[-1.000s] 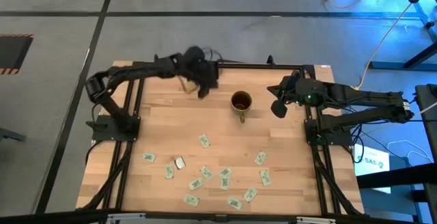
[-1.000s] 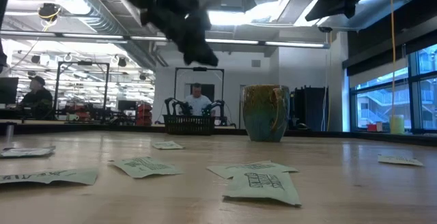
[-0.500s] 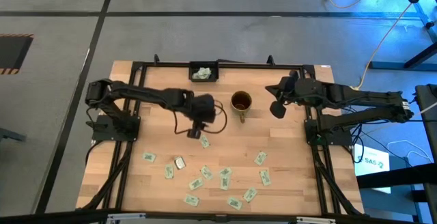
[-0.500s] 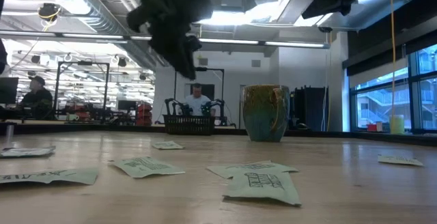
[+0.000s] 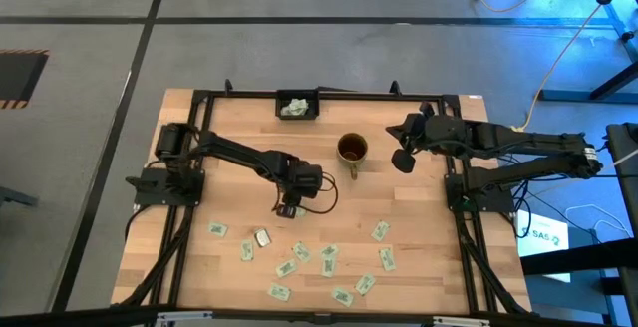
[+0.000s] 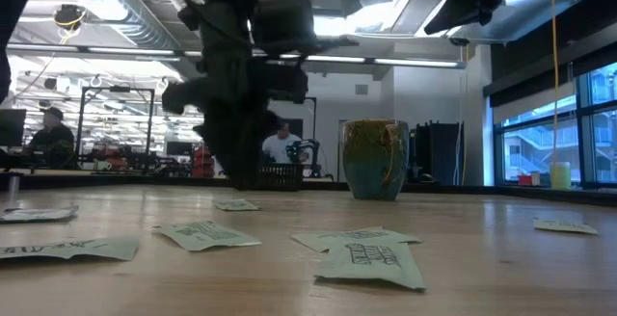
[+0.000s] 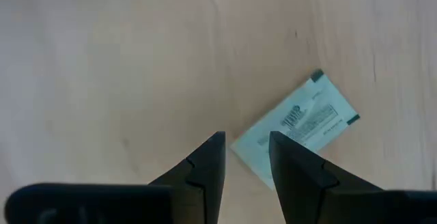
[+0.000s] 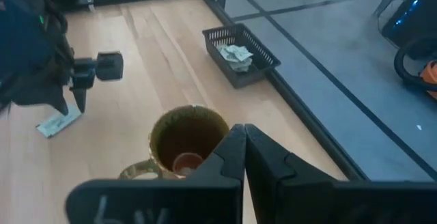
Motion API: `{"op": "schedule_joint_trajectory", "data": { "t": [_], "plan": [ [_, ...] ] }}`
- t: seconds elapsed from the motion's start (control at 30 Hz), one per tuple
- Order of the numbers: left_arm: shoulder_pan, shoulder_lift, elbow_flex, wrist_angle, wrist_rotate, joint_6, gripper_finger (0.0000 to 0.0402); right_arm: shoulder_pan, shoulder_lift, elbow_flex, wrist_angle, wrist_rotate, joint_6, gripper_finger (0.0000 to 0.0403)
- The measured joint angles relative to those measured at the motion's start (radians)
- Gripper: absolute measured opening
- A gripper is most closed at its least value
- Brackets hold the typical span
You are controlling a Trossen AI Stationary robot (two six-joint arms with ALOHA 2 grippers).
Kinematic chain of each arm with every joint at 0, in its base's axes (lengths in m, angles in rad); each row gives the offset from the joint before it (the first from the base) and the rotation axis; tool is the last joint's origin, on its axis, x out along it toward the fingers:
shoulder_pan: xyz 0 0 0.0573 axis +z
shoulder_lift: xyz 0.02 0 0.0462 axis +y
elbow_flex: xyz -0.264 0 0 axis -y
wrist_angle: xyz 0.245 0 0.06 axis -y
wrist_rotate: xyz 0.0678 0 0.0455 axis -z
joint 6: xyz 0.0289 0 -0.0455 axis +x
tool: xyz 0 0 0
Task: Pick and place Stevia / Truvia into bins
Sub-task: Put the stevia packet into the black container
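On the table (image 5: pixel 229 187), we see loose sachets (image 5: pixel 299 257) near the front edge. The left gripper (image 7: pixel 246 145) hovers with fingers parted just beside one sachet (image 7: pixel 295 123), visible in the left wrist view. The right gripper (image 8: pixel 242 136), fingers closed and empty, hangs beside the mug (image 5: pixel 351 149).

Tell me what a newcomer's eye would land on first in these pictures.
First, the left gripper, lowered near the middle of the table with its jaws apart just over one sachet. Next, the brown-gold mug toward the far edge, with the right gripper shut and hovering beside it. Then the loose sachets scattered across the near half, and the black tray at the far edge already holding some.
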Motion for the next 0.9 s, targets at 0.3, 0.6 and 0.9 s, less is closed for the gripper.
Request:
{"op": "schedule_joint_trajectory", "data": {
  "t": [0.3,0.6,0.9],
  "plan": [
    [0.001,0.078,0.006,-0.022,0.027,-0.032,0.0081,0.000,0.000,0.000,-0.030,0.000,0.003,0.0014],
    [0.025,0.053,0.009,-0.040,0.077,-0.068,0.0012,0.000,0.000,0.000,-0.033,0.000,0.005,0.0014],
    [0.172,-0.127,0.054,-0.131,0.187,-0.127,0.0002,0.000,0.000,0.000,-0.033,0.000,0.005,0.0014]
  ]
}}
